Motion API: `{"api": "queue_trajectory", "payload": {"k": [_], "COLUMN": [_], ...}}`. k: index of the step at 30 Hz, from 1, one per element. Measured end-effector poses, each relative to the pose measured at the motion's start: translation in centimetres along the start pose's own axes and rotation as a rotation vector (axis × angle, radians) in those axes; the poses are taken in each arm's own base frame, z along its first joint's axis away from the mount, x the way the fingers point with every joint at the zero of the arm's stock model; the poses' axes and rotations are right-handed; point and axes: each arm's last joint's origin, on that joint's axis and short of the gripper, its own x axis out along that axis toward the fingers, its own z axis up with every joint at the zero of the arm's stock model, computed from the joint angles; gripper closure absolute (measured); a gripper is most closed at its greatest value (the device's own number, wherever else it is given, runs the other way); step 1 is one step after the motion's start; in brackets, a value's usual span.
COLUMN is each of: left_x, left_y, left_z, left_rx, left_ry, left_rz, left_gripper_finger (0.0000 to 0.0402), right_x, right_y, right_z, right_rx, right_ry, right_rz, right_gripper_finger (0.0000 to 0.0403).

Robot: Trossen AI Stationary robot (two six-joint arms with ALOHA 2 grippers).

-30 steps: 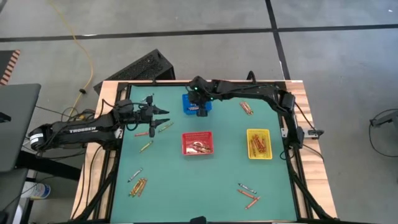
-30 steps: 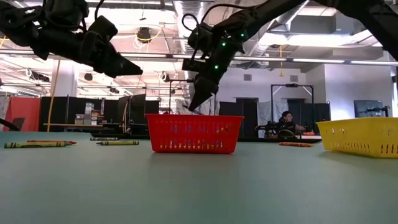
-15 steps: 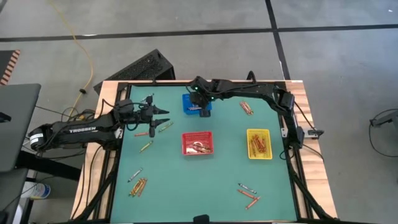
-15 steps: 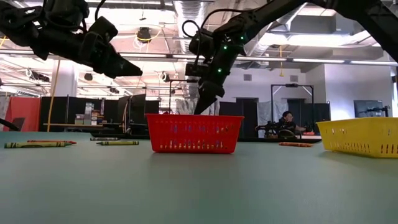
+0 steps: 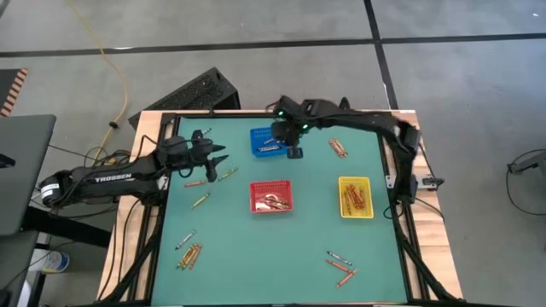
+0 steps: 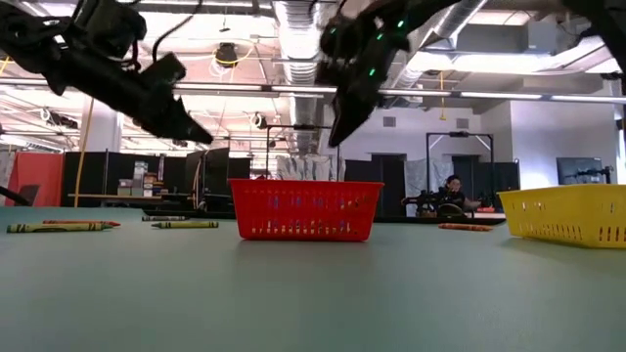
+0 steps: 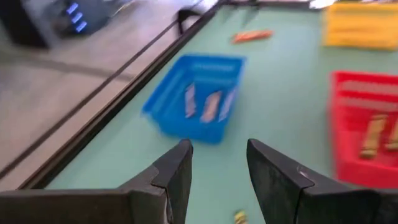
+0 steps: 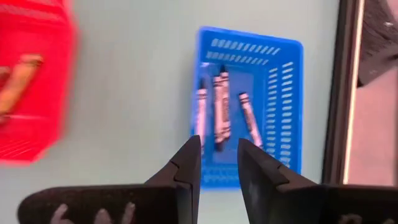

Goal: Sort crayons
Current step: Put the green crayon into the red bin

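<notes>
Four crayons (image 8: 219, 112) in blue basket (image 8: 283, 93)

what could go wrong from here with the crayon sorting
The right hand, open and empty, hangs close beside the blue basket; swinging away low might nudge it and its crayons. The left hand is open over loose crayons lying close together, so it may grab two or push one aside.

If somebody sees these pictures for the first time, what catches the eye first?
Three bright baskets on the green table: the blue basket at the far edge, the red basket in the middle, the yellow basket towards the right. The right gripper hangs empty beside the blue one.
</notes>
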Motion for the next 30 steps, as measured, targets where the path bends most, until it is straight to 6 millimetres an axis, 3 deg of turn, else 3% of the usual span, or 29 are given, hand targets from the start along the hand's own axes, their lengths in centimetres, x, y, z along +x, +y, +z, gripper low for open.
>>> {"api": "queue_trajectory", "payload": {"k": [5,8,14,18,24,30], "left_x": [0.7,1.4,3.6,5.2,7.8,9.3], "left_y": [1.6,3.5,7.7,9.7,11.8,12.5], "left_z": [-1.0,-1.5,-1.8,-1.7,-1.6,-1.8], "left_rx": [-0.095,-0.138,-0.270,-0.263,-0.255,-0.265], "left_ry": [0.075,0.151,0.373,0.503,0.661,0.771], "left_rz": [0.101,0.194,0.315,0.336,0.320,0.292], "left_gripper_finger": [0.0267,0.0272,0.0278,0.0278,0.0278,0.0278], "right_x": [-4.4,-5.3,-5.0,-4.8,-4.6,-4.3], "right_y": [0.0,0.0,1.7,3.5,5.5,6.3], "right_z": [-1.0,-2.5,-7.0,-9.5,-12.1,-13.6], "right_rx": [0.014,0.027,0.098,0.110,0.081,0.067], "right_ry": [-0.139,-0.190,-0.198,-0.254,-0.367,-0.422], "right_rz": [0.110,0.146,0.138,0.097,0.020,-0.027], "right_gripper_finger": [0.0306,0.0306,0.0306,0.0306,0.0306,0.0306]}}
